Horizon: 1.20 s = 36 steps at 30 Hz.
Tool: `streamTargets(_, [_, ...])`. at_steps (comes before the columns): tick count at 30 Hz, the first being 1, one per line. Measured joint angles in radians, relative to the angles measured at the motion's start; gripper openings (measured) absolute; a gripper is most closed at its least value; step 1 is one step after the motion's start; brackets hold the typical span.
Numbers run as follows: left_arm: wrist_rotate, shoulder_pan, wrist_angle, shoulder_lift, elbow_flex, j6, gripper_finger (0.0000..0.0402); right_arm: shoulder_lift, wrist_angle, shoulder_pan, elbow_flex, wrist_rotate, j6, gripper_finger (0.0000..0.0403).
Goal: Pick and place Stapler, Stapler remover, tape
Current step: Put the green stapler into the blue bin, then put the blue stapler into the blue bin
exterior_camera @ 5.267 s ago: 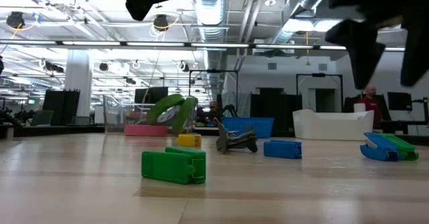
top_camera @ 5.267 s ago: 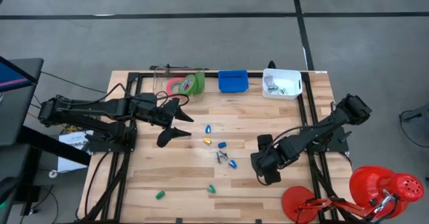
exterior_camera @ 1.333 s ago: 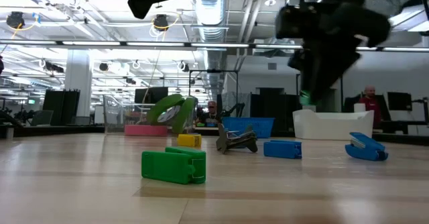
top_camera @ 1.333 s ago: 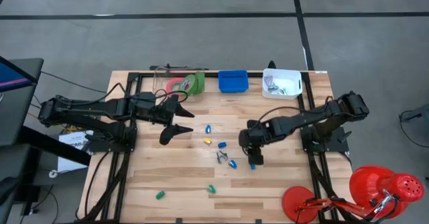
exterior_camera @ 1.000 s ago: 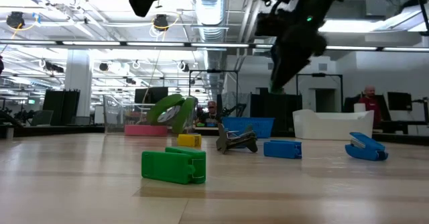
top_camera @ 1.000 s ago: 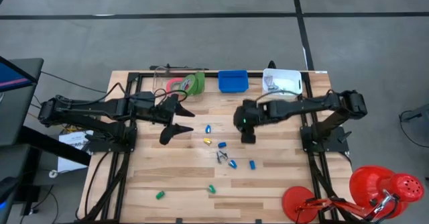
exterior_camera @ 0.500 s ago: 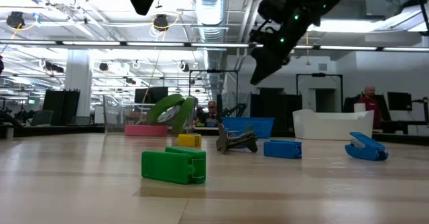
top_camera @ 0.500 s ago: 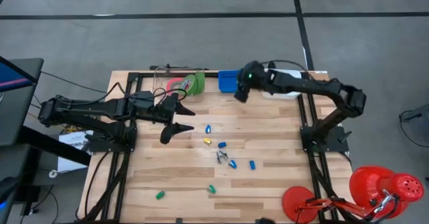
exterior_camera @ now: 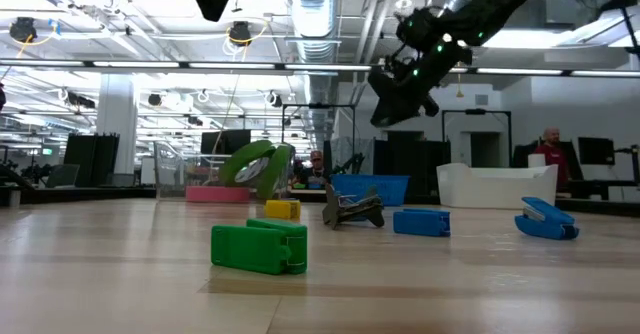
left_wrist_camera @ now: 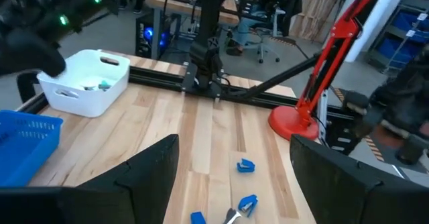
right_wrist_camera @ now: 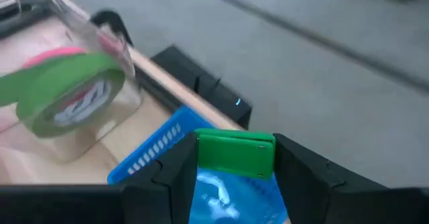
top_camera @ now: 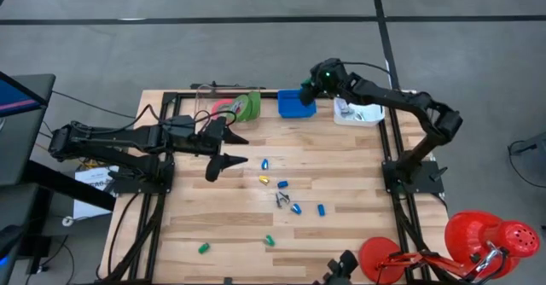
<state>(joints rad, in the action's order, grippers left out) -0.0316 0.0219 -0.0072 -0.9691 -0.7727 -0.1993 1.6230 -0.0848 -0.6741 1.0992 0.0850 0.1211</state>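
Green stapler [right_wrist_camera: 235, 155] in right claw [right_wrist_camera: 234, 158] over blue bin [top_camera: 296, 104].

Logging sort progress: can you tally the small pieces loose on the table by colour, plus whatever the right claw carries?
Blue pieces: 4
Loose green pieces: 2
Yellow piece: 1
Dark remover: 1
Green piece in the right claw: 1
Total: 9
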Motion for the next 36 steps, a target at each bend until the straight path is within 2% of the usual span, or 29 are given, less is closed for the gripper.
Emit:
streamTargets(4, [0.025, 0.000, 0.006, 0.000, 0.000, 0.000, 0.0273, 0.059, 0.025, 0.002, 0.001, -0.055, 0.029, 0.0170])
streamTargets(10, [0.032, 0.000, 0.015, 0.000, 0.000, 0.000, 0.0273, 0.134, 0.016, 0.027, 0.029, -0.062, 0.030, 0.0172])
streamTargets(18, [0.048, 0.000, 0.018, 0.000, 0.000, 0.001, 0.0273, 0.175, -0.002, 0.041, 0.082, -0.063, 0.021, 0.0206])
streamTargets(26, [0.048, 0.000, 0.023, 0.000, 0.000, 0.011, 0.0273, 0.177, -0.137, 0.041, 0.175, -0.064, -0.002, 0.0261])
streamTargets(31, [0.049, 0.000, 0.026, 0.000, 0.000, 0.011, 0.0273, 0.166, -0.269, 0.057, 0.268, -0.155, -0.078, 0.0265])
streamTargets(36, [0.069, 0.000, 0.026, -0.002, 0.000, 0.011, 0.0273, 0.098, -0.372, 0.104, 0.335, -0.166, -0.131, 0.0265])
